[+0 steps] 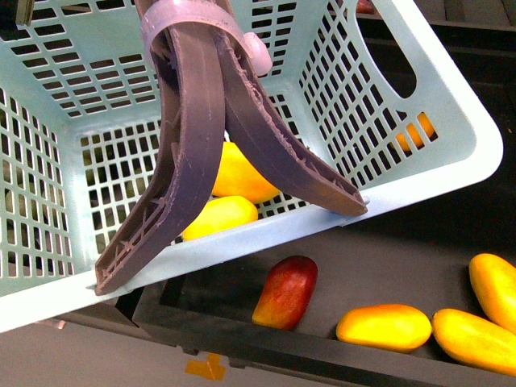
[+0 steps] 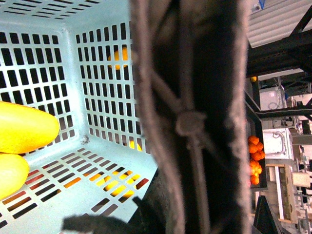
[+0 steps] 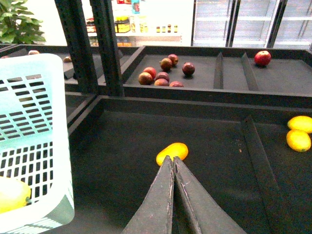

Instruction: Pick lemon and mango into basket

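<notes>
The teal basket [image 1: 403,181] hangs tilted, lifted above the black shelf by my left gripper's two brown fingers [image 1: 201,121], which are joined at the top by a white mount [image 1: 181,20]. Inside lie the orange-yellow mango [image 1: 240,173] and, touching it, the paler lemon [image 1: 219,216]. Both show in the left wrist view, mango [image 2: 27,127] and lemon [image 2: 9,174]. My left gripper is shut on the basket, its fingers blurred up close. My right gripper [image 3: 171,158] is shut and empty over the shelf, to the right of the basket [image 3: 34,146].
Below the basket a black tray [image 1: 242,339] holds a dark red-blushed mango [image 1: 285,292] and several orange-yellow mangoes [image 1: 384,326]. One orange-yellow fruit [image 3: 172,151] lies just beyond my right fingertips. Two yellow fruits [image 3: 298,140] lie behind a divider [image 3: 258,161]. Dark red fruits [image 3: 163,70] sit further back.
</notes>
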